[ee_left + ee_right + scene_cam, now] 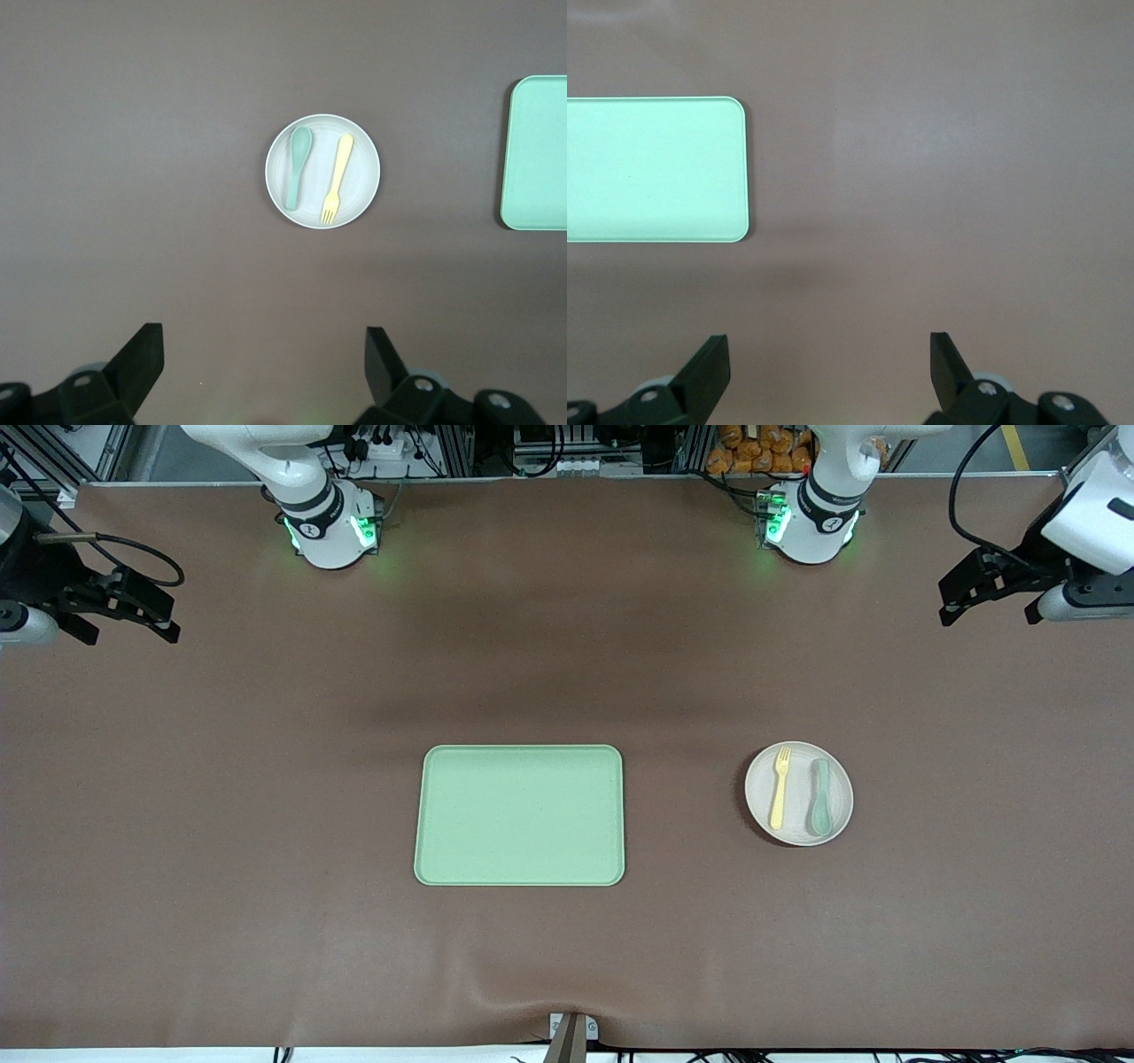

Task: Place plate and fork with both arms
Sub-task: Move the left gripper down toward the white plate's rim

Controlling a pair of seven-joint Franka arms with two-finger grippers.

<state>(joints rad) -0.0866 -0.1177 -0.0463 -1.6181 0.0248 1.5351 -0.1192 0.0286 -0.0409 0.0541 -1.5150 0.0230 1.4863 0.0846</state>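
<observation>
The small off-white plate [798, 793] [322, 171] rests on the brown table toward the left arm's end. On it lie the pale yellow fork [780, 786] [336, 178] and a grey-green spoon [820, 797] [297, 166], side by side. My left gripper [988, 611] [264, 354] hangs open and empty high over the table's left-arm end, well away from the plate. Over the other end of the table, my right gripper [128, 624] [829, 359] is also open and holds nothing, up in the air.
A rectangular light green tray [520, 815] [537, 152] [656, 168] lies in the middle of the table, beside the plate toward the right arm's end. Both arm bases [332, 531] [811, 527] stand at the table's back edge.
</observation>
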